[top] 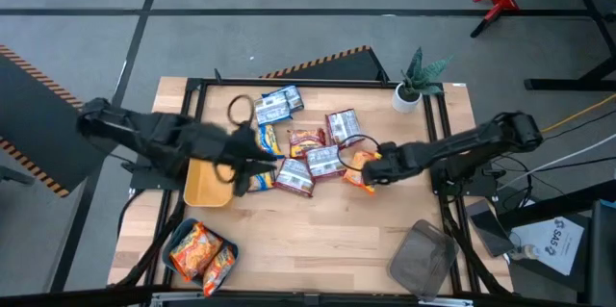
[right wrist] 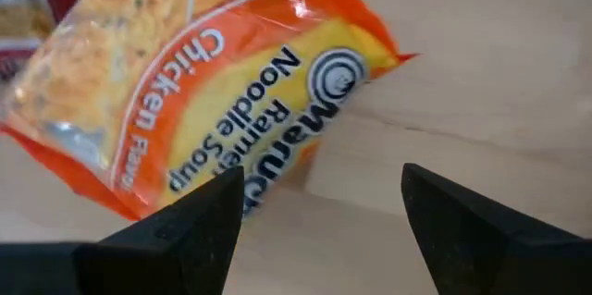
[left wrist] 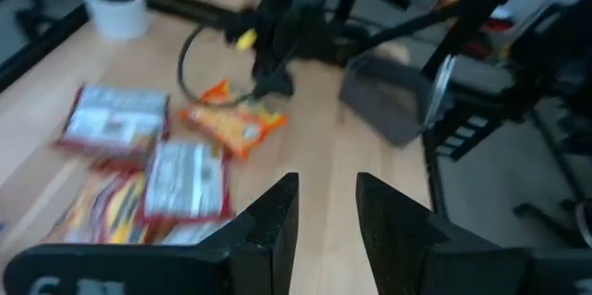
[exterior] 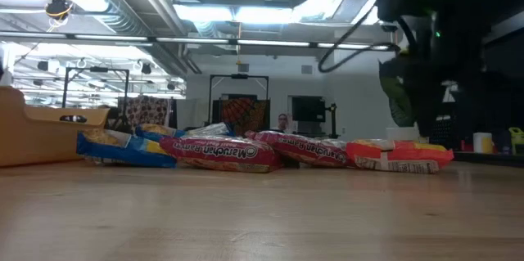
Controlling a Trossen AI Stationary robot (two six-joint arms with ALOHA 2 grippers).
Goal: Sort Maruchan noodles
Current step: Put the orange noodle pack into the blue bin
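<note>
Beside the yellow tray (top: 204,190), on the wooden desk (top: 318,240), the Maruchan noodles lie in a loose heap: blue-and-silver packets (top: 277,105) on the far side of the tray, red-and-silver packets (top: 322,161) further toward the desk's middle, and 1 orange chicken-flavor packet (top: 358,170) at the heap's edge farthest from the tray.

The right hand (top: 373,174) is low over that orange packet. In the right wrist view its 2 dark fingers (right wrist: 176,230) are spread wide, released, with the orange packet (right wrist: 203,82) lying flat on the desk just beyond them and nothing between them.

The left hand (top: 252,165) hangs at the tray's inner edge, next to the packets nearest the tray. In the left wrist view its fingers (left wrist: 270,230) stand apart with a clear gap, grasping nothing, looking across the heap toward the orange packet (left wrist: 233,125).

A teal tray (top: 197,249) sits on the near side of the yellow tray and already holds 2 orange packets (top: 202,251). A grey tray (top: 422,257) rests well apart from the yellow tray, at the opposite near corner. A small potted plant (top: 414,81) stands at the far corner, well away from the yellow tray.
</note>
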